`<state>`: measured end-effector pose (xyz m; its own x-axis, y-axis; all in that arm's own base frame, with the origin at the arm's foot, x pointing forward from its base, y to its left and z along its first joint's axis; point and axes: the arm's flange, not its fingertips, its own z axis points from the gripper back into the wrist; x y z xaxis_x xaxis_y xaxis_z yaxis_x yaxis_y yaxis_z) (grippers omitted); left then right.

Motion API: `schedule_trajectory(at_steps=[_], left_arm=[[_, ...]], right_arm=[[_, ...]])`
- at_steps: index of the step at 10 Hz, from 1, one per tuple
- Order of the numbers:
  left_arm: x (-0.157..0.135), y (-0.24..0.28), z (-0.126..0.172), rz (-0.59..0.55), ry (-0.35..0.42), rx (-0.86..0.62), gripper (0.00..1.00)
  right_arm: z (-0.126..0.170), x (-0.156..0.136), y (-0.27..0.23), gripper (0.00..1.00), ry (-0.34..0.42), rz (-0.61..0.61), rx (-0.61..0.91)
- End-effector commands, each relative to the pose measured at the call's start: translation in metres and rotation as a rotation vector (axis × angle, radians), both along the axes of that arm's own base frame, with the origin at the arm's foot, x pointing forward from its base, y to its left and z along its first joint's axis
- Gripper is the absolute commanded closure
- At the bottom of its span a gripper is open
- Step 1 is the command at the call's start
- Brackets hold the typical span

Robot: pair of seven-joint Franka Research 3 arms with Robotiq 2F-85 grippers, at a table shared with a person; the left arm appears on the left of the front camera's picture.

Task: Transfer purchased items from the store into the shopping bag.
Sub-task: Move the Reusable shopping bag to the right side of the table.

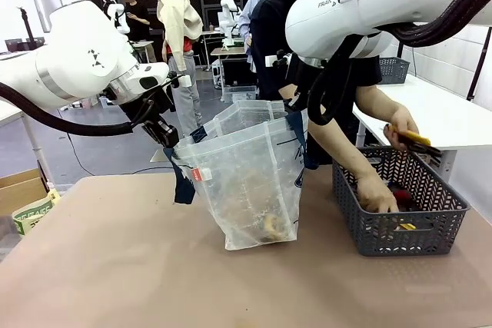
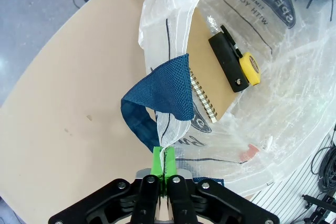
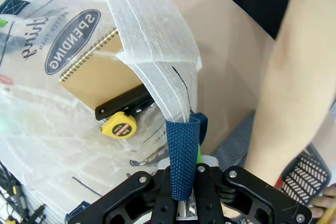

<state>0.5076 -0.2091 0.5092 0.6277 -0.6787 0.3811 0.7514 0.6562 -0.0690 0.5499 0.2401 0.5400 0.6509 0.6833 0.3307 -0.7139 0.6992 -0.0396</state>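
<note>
The clear shopping bag (image 1: 247, 182) stands upright and open mid-table. My left gripper (image 1: 167, 136) is shut on its left rim beside a navy handle (image 2: 163, 95), the green pads (image 2: 157, 160) pinching the plastic. My right gripper (image 3: 184, 178) is shut on the other navy handle (image 3: 182, 156). Inside the bag lie a brown spiral notebook (image 2: 207, 69) and a yellow tape measure (image 2: 251, 69). The store, a grey basket (image 1: 430, 224), sits to the right, holding red and yellow items (image 1: 401, 196). One of the person's hands (image 1: 377, 193) is down in the basket. The other hand (image 1: 401, 124) holds a yellow-black item (image 1: 415, 140) above it.
The person's forearm (image 3: 296, 82) passes close beside my right gripper and the bag's right side. A cardboard box (image 1: 19, 188) sits off the table's left edge. A white table (image 1: 446, 117) with another grey basket (image 1: 393, 69) stands at the back right.
</note>
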Motion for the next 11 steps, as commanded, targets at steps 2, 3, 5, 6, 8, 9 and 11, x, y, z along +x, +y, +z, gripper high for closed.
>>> schedule_trajectory(at_steps=[2, 3, 5, 6, 8, 9, 11], left_arm=[[0.0005, 0.0013, 0.0002, 0.006, 0.001, -0.001, 1.0], [0.0005, 0.0013, 0.0002, 0.006, 0.001, -0.001, 1.0], [0.0005, 0.0013, 0.0002, 0.006, 0.001, -0.001, 1.0], [0.0005, 0.0013, 0.0002, 0.006, 0.001, -0.001, 1.0], [0.0005, 0.0013, 0.0002, 0.006, 0.001, -0.001, 1.0], [0.0005, 0.0013, 0.0002, 0.006, 0.001, -0.001, 1.0], [0.0005, 0.0013, 0.0002, 0.006, 0.001, -0.001, 1.0]], right_arm=[[0.001, 0.0003, -0.0014, 1.0, -0.002, -0.003, 0.001], [0.001, 0.0003, -0.0014, 1.0, -0.002, -0.003, 0.001], [0.001, 0.0003, -0.0014, 1.0, -0.002, -0.003, 0.001], [0.001, 0.0003, -0.0014, 1.0, -0.002, -0.003, 0.001], [0.001, 0.0003, -0.0014, 1.0, -0.002, -0.003, 0.001], [0.001, 0.0003, -0.0014, 1.0, -0.002, -0.003, 0.001], [0.001, 0.0003, -0.0014, 1.0, -0.002, -0.003, 0.001]])
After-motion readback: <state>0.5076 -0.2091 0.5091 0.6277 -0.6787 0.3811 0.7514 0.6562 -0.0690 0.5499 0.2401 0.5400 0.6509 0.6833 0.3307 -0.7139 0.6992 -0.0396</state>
